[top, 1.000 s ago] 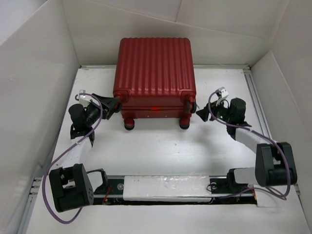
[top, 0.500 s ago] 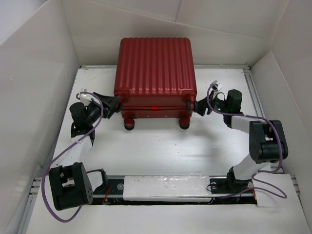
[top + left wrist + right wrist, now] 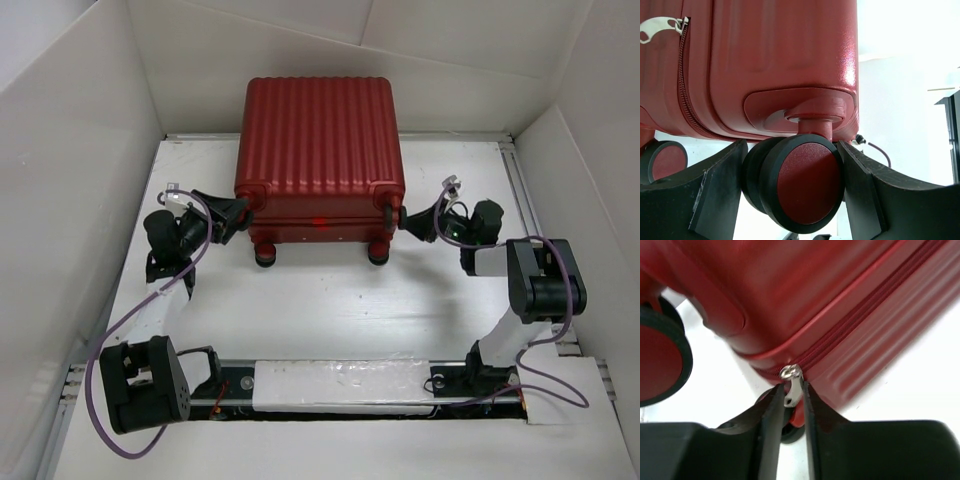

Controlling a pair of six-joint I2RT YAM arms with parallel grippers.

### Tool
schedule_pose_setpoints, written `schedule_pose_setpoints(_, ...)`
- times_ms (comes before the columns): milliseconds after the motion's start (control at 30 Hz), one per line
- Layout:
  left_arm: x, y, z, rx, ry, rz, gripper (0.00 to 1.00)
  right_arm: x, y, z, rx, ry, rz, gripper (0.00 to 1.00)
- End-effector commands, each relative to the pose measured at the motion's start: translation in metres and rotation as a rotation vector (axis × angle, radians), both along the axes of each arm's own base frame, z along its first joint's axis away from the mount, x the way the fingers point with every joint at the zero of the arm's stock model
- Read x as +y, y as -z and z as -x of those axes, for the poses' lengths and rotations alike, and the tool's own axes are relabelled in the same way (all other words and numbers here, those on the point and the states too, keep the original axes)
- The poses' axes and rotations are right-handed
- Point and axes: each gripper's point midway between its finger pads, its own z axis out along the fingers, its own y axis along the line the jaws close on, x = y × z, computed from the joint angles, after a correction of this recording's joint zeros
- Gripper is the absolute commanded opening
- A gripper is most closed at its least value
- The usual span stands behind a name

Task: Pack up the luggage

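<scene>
A white worktop (image 3: 330,300) forms the floor of a boxed-in bay, closed on three sides by plain white panels: a left wall (image 3: 70,200) leaning outward, a back wall (image 3: 450,70) with faint seams where its sheets meet, and a right wall (image 3: 590,170). A pale metal track (image 3: 512,170) runs along the worktop's right edge. Along the near edge lies a dark rail (image 3: 230,385), partly wrapped in white tape. The light is bright and even, leaving a soft sheen on the worktop and only weak shadows.
</scene>
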Motion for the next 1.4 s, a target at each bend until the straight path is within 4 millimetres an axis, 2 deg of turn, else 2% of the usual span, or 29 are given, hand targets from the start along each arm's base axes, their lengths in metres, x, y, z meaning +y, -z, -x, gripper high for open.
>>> schedule_pose_setpoints(0,-0.022,-0.079,0.015,-0.262,0.119,-0.009,0.00,0.005,-0.010,0.007,-0.055,-0.012,0.000,0.15)
schedule_pose_setpoints(100,-0.024,-0.079,0.016,-0.268,0.128,-0.016,0.00,0.003,-0.012,0.006,-0.057,0.014,0.001,0.00)
schedule_pose_setpoints(167,-0.023,-0.075,0.015,-0.265,0.119,-0.023,0.00,0.001,-0.007,0.010,-0.040,0.037,0.003,0.00)
schedule_pose_setpoints(233,-0.023,-0.071,0.016,-0.256,0.119,-0.021,0.00,0.001,-0.010,0.014,-0.051,0.057,0.013,0.00)
schedule_pose_setpoints(267,-0.023,-0.067,0.016,-0.247,0.119,-0.020,0.00,0.011,-0.009,0.021,-0.050,0.043,0.019,0.00)
schedule_pose_setpoints(367,-0.035,-0.063,0.016,-0.252,0.123,-0.034,0.00,0.019,-0.006,0.031,-0.042,0.106,0.090,0.00)
schedule_pose_setpoints(400,-0.041,-0.058,0.017,-0.248,0.129,-0.040,0.00,0.032,0.000,0.036,-0.034,0.146,0.125,0.00)
schedule_pose_setpoints(467,-0.055,-0.058,0.020,-0.249,0.153,-0.035,0.00,0.041,-0.003,0.049,-0.028,0.201,0.171,0.00)
schedule_pose_setpoints(500,-0.054,-0.056,0.018,-0.247,0.144,-0.025,0.00,0.061,-0.006,0.064,-0.049,0.174,0.175,0.00)
schedule_pose_setpoints(533,-0.054,-0.057,0.019,-0.249,0.143,-0.009,0.00,0.055,0.002,0.067,-0.046,0.249,0.198,0.00)
schedule_pose_setpoints(567,-0.055,-0.058,0.020,-0.254,0.142,0.005,0.00,0.051,-0.003,0.070,-0.057,0.288,0.203,0.00)
schedule_pose_setpoints(633,-0.052,-0.058,0.019,-0.247,0.133,0.014,0.00,0.028,0.003,0.063,-0.038,0.420,0.223,0.00)
schedule_pose_setpoints(700,-0.046,-0.065,0.018,-0.251,0.125,0.011,0.00,0.014,-0.003,0.059,-0.013,0.459,0.174,0.10)
schedule_pose_setpoints(733,-0.043,-0.063,0.017,-0.242,0.114,0.011,0.00,-0.001,-0.003,0.052,-0.007,0.495,0.172,0.12)
schedule_pose_setpoints(767,-0.034,-0.065,0.015,-0.244,0.087,0.007,0.00,-0.006,-0.009,0.047,0.003,0.507,0.157,0.15)
schedule_pose_setpoints(800,-0.031,-0.067,0.013,-0.249,0.077,-0.002,0.00,-0.011,0.005,0.046,0.069,0.516,0.179,0.22)
schedule_pose_setpoints(833,-0.028,-0.065,0.012,-0.238,0.067,-0.002,0.00,-0.024,0.008,0.039,0.094,0.559,0.179,0.28)
schedule_pose_setpoints(900,-0.021,-0.065,0.010,-0.238,0.046,-0.004,0.00,-0.030,0.016,0.037,0.143,0.548,0.162,0.43)
schedule_pose_setpoints(1000,-0.017,-0.059,0.005,-0.222,0.040,0.007,0.00,-0.046,0.007,0.026,0.120,0.564,0.110,0.54)
schedule_pose_setpoints(1033,-0.017,-0.062,0.006,-0.228,0.040,0.018,0.00,-0.049,0.009,0.022,0.124,0.563,0.107,0.56)
schedule_pose_setpoints(1067,-0.017,-0.057,0.005,-0.222,0.040,0.019,0.00,-0.058,0.007,0.016,0.109,0.566,0.109,0.56)
schedule_pose_setpoints(1100,-0.018,-0.060,0.006,-0.236,0.051,0.018,0.00,-0.047,-0.006,0.013,0.063,0.473,0.095,0.58)
schedule_pose_setpoints(1133,-0.018,-0.060,0.006,-0.236,0.051,0.018,0.00,-0.042,0.003,0.009,0.078,0.420,0.108,0.59)
schedule_pose_setpoints(1200,-0.019,-0.057,0.006,-0.226,0.060,0.019,0.00,-0.033,-0.002,0.004,0.016,0.322,0.114,0.59)
schedule_pose_setpoints(1233,-0.019,-0.057,0.006,-0.226,0.060,0.019,0.00,-0.020,-0.010,0.007,-0.020,0.228,0.094,0.59)
schedule_pose_setpoints(1267,-0.019,-0.056,0.006,-0.231,0.061,0.011,0.00,-0.018,-0.008,0.005,-0.042,0.205,0.088,0.59)
schedule_pose_setpoints(1367,-0.020,-0.056,0.007,-0.231,0.070,0.012,0.00,-0.014,-0.017,0.005,-0.113,0.142,0.052,0.62)
